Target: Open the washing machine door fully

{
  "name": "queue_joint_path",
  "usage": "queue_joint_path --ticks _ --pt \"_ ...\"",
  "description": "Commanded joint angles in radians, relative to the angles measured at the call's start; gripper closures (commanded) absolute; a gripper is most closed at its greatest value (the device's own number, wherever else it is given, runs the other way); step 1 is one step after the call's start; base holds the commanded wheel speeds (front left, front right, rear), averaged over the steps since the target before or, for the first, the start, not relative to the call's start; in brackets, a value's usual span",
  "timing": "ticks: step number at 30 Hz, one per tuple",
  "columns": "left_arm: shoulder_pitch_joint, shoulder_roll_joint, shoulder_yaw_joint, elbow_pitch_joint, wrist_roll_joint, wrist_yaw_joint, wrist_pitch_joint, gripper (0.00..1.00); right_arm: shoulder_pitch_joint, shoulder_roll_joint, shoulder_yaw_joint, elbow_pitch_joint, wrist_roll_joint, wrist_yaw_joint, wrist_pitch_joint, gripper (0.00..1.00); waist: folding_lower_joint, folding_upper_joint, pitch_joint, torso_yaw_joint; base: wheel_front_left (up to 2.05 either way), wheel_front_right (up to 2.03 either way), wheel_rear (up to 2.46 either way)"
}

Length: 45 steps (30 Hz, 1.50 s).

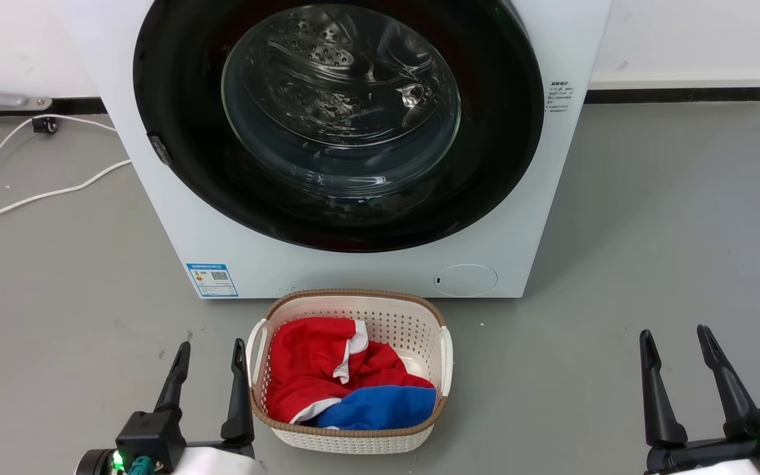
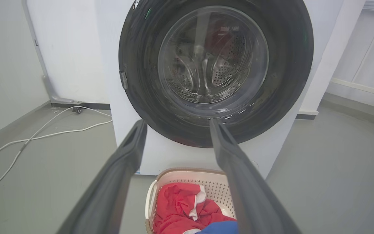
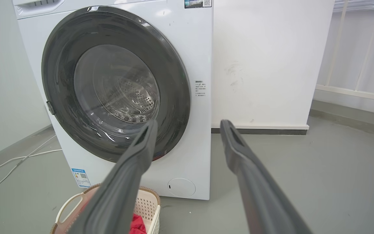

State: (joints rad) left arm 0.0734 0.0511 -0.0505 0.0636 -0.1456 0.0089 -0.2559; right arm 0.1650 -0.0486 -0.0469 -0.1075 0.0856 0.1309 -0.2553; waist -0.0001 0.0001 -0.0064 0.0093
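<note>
Washing machine door (image 1: 340, 105) shut on washing machine (image 1: 353, 267), behind laundry basket (image 1: 353, 295). Step: approach, no contact yet. Left gripper (image 1: 212, 343), right gripper (image 1: 675, 330) low, jaws wide, empty. Next likely: reach catch (image 1: 159, 148) on door's left edge, pull outward.

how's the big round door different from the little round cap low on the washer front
The washing machine door is glossy black with a clear glass centre; the cap is plain white. The door spans nearly the width of the washing machine; the cap is far smaller, low on the front. Both are round and look shut.
</note>
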Motion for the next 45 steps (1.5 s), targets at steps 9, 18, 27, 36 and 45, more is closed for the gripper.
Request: queue_joint_path --ticks 9,18,27,36,45 --pt "0.014 -0.001 -0.005 0.010 0.003 0.014 -0.010 0.00 0.018 -0.003 0.003 0.019 0.025 0.000 -0.010 0.00 0.0001 -0.0001 -0.007 0.001 0.00 0.00 0.00" --pt "0.016 -0.001 -0.001 0.024 -0.014 0.017 -0.010 0.00 0.019 -0.003 0.004 0.041 0.050 0.000 -0.010 0.00 0.0001 -0.0001 -0.009 0.002 0.00 0.00 0.00" --pt "0.016 -0.001 0.001 0.032 -0.015 0.022 -0.010 0.00 0.018 -0.003 0.004 0.050 0.044 0.000 -0.010 1.00 0.0001 -0.0001 -0.012 0.002 0.00 0.00 0.00" --pt "0.017 -0.001 0.002 0.034 -0.016 0.024 -0.010 0.00 0.000 -0.003 0.029 0.053 0.284 0.000 -0.010 1.00 0.0001 -0.0001 -0.013 0.000 0.00 0.00 0.00" --pt "0.017 -0.001 0.003 0.035 -0.016 0.025 -0.010 0.00 0.009 -0.003 0.092 0.081 0.941 0.000 -0.010 1.00 0.0001 -0.0001 -0.015 0.001 0.00 0.00 0.00"
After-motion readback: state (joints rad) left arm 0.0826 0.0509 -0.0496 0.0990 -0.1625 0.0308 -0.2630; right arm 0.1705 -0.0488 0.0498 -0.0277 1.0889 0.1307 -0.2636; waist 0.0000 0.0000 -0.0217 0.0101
